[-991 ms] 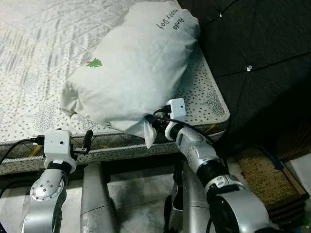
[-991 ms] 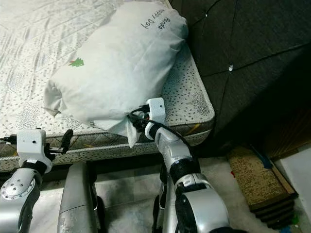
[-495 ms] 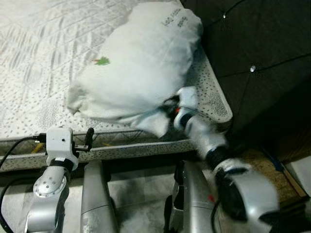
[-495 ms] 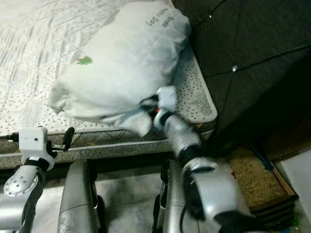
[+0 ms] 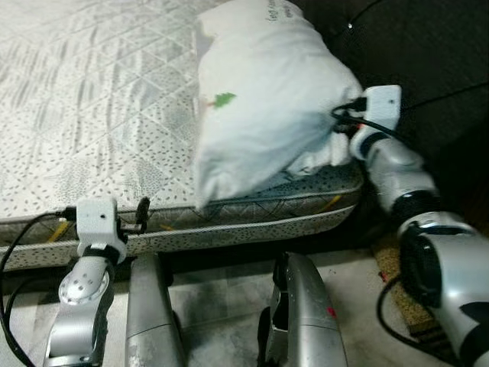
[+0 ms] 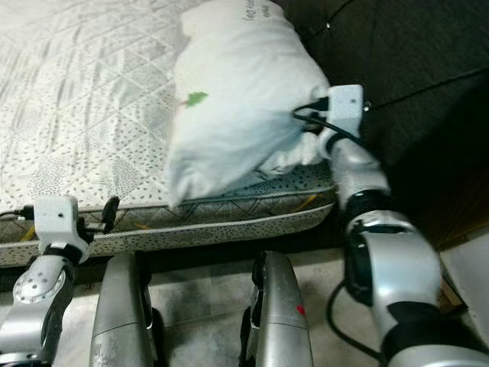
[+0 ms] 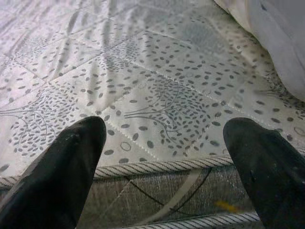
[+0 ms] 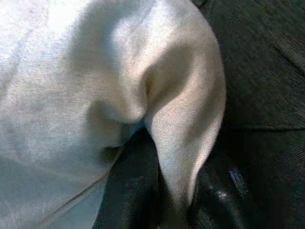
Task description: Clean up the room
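Note:
A white pillow [image 5: 260, 99] with a small green tree print lies on the patterned mattress [image 5: 92, 115], up against the dark headboard [image 5: 412, 46]. My right gripper [image 5: 336, 141] is at the pillow's right-hand corner by the headboard. In the right wrist view my right gripper [image 8: 176, 200] is shut on a fold of the pillow's cloth [image 8: 181, 124]. My left gripper [image 5: 141, 214] hovers low at the mattress's front edge. In the left wrist view my left gripper [image 7: 164, 126] stands open, with bare mattress [image 7: 157, 86] between the fingers.
The mattress's front edge [image 5: 229, 229] runs across in front of me, with my legs [image 5: 153, 321] on the grey floor below. The tufted headboard walls off the right side. A brown mat [image 5: 386, 252] lies on the floor at the right.
My right gripper has swung right and up toward the headboard, dragging the pillow's corner with it. The pillow has turned and shifted toward the bed's right end. The left arm has barely moved.

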You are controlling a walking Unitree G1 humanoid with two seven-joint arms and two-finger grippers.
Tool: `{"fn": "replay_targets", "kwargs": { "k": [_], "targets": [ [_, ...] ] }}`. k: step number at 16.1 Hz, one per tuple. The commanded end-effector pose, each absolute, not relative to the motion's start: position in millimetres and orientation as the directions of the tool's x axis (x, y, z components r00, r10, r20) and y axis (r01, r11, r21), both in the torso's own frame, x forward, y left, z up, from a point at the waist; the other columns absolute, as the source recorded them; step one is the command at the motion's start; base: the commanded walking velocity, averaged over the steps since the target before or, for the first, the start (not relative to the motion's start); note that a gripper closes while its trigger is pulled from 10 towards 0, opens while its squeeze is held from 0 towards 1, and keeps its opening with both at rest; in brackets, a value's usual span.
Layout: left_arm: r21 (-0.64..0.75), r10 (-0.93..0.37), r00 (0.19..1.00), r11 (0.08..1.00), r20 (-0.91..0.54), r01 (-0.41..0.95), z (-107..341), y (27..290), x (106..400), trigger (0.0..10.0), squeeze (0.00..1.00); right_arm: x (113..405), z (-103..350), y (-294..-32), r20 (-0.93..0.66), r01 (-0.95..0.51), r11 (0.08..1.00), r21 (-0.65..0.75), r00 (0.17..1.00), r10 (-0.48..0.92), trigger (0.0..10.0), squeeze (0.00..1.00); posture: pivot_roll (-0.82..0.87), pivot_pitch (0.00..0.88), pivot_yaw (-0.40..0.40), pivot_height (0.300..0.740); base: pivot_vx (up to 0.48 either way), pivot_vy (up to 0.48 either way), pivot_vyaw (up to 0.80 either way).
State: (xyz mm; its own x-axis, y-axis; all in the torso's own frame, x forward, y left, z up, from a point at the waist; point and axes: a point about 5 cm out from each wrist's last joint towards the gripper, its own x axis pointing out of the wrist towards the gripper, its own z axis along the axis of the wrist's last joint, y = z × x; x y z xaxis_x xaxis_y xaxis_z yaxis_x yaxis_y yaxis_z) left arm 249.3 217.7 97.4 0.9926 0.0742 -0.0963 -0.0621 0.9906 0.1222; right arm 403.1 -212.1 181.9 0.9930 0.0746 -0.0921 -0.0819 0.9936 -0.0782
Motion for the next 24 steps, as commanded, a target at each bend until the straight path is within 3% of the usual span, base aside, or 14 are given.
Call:
{"fn": "replay_targets", "kwargs": {
  "k": [1, 3, 8, 10, 13, 18, 24],
  "targets": [
    [0.133, 0.089, 0.990, 0.988, -0.113, -0.074, 92.6, 219.1, 247.4, 10.0, 0.00, 405.9, 213.0, -231.2, 0.020, -0.007, 0.992, -0.126, 1.000, 0.010, 0.0, 0.00, 0.11, 0.119, -0.118, 0.523, 0.000, 0.000, 0.00],
    [0.133, 0.092, 0.990, 0.988, -0.110, -0.077, 92.2, 219.0, 249.7, 10.0, 0.00, 397.8, 206.9, -258.7, -0.009, 0.077, 0.987, -0.144, 0.997, -0.079, 0.0, 0.00, 0.10, 0.116, -0.118, 0.523, 0.000, 0.000, 0.00],
    [0.143, 0.094, 0.990, 0.987, -0.108, -0.078, 91.1, 221.7, 252.3, 10.0, 0.00, 372.0, 148.3, -280.8, -0.164, 0.169, 0.969, -0.181, 0.966, -0.199, 0.0, 0.00, 0.09, 0.104, -0.103, 0.523, 0.000, 0.000, 0.00],
    [0.148, 0.087, 0.990, 0.987, -0.109, -0.070, 90.9, 220.8, 253.8, 10.0, 0.00, 363.8, 130.2, -279.3, -0.188, 0.198, 0.969, -0.146, 0.956, -0.224, 0.0, 0.00, 0.08, 0.097, -0.089, 0.523, 0.000, 0.000, 0.00],
    [0.160, 0.065, 0.993, 0.986, -0.097, -0.049, 94.7, 220.0, 264.2, 10.0, 0.00, 358.8, 108.4, -255.0, -0.206, 0.160, 0.983, -0.092, 0.963, -0.176, 0.0, 0.00, 0.08, 0.084, -0.071, 0.523, 0.000, 0.000, 0.00],
    [0.170, 0.064, 0.994, 0.984, -0.089, -0.049, 95.7, 221.4, 268.3, 10.0, 0.00, 366.1, 116.1, -247.0, -0.198, 0.132, 0.985, -0.113, 0.968, -0.152, 0.0, 0.00, 0.08, 0.062, -0.064, 0.523, 0.000, 0.000, 0.00],
    [0.174, 0.085, 0.993, 0.982, -0.076, -0.071, 96.6, 224.4, 269.3, 10.0, 0.00, 379.5, 174.7, -289.3, -0.105, 0.288, 0.931, -0.224, 0.943, -0.317, 0.0, 0.00, 0.10, 0.050, -0.079, 0.523, 0.000, 0.000, 0.00]
  ]
}}
